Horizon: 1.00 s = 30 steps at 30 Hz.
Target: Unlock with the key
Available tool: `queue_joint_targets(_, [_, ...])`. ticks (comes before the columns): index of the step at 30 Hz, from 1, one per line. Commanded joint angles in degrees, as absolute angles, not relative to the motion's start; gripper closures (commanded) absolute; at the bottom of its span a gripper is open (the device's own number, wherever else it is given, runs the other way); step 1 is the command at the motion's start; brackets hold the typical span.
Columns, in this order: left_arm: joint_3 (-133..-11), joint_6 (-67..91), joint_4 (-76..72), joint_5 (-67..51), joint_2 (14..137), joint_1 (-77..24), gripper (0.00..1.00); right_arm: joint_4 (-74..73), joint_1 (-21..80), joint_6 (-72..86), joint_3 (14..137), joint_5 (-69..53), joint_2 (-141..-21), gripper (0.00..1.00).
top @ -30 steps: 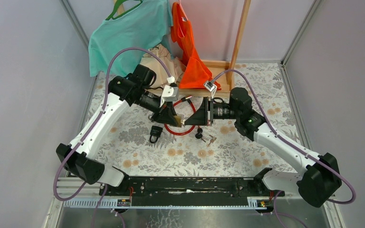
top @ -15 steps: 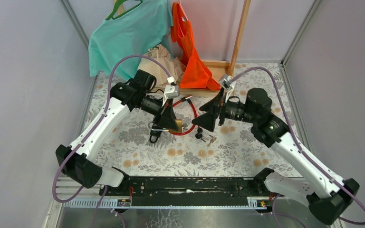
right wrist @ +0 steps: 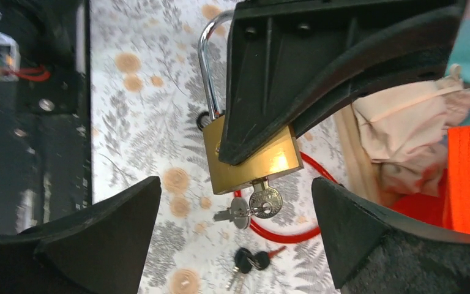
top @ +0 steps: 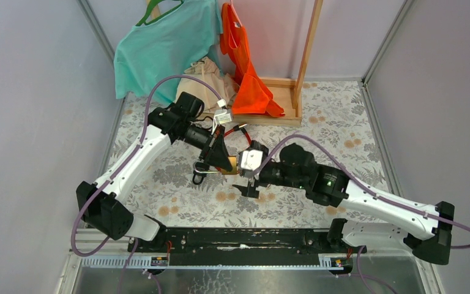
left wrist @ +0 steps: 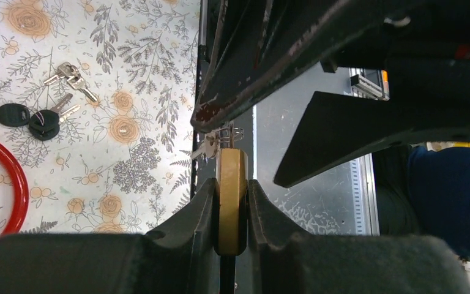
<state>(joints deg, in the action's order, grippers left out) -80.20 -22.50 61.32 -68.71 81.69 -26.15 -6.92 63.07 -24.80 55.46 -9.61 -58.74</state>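
Observation:
My left gripper [top: 220,160] is shut on a brass padlock [top: 231,163] and holds it above the flowered table; in the left wrist view the padlock [left wrist: 231,190] sits edge-on between the two pads. A silver key [right wrist: 264,201] sits in its keyhole, and a second key [right wrist: 235,212] hangs from the same ring. The steel shackle [right wrist: 207,67] rises on the left; its other leg is hidden behind a left finger [right wrist: 318,61]. My right gripper [right wrist: 235,239] is open and faces the keyed end, jaws wide on either side, touching nothing.
A red cable loop [top: 245,147] lies on the table under the padlock, with black-headed keys [right wrist: 248,260] and silver keys [left wrist: 70,75] beside it. At the back stand a wooden rack [top: 294,98], a teal shirt [top: 159,43], an orange vest [top: 248,67] and a beige bag [top: 205,76].
My right gripper has opened, let go of the key and swung from the padlock's right side round toward the near edge. The left arm has carried the padlock slightly nearer.

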Motion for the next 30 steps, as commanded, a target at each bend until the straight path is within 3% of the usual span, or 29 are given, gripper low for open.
queue_joint_targets(1, [-79.6, -20.6, 58.9, -72.9, 80.8, -26.0, 1.0, -7.5, 68.0, -39.0, 58.7, 4.1, -60.2, 0.0])
queue_joint_targets(14, [-79.4, -20.3, 58.8, -73.9, 81.0, -26.0, 1.0, -6.8, 73.7, -49.0, 61.0, 13.3, -65.8, 0.0])
queue_joint_targets(17, [-79.5, -20.2, 58.8, -73.9, 81.0, -26.0, 1.0, -6.9, 74.3, -49.9, 61.7, 14.1, -66.9, 0.04])
queue_joint_targets(25, [-79.7, -20.0, 58.9, -73.4, 81.3, -26.0, 1.0, -7.7, 76.3, -52.4, 64.0, 17.5, -69.5, 0.29])
queue_joint_targets(28, [-79.7, -19.7, 58.9, -72.9, 81.2, -26.2, 1.0, -8.1, 76.7, -51.9, 65.4, 18.0, -70.4, 0.48])
queue_joint_targets(30, [-79.7, -19.6, 58.9, -72.6, 81.2, -26.2, 0.99, -8.1, 76.7, -51.0, 65.6, 18.6, -70.8, 0.66])
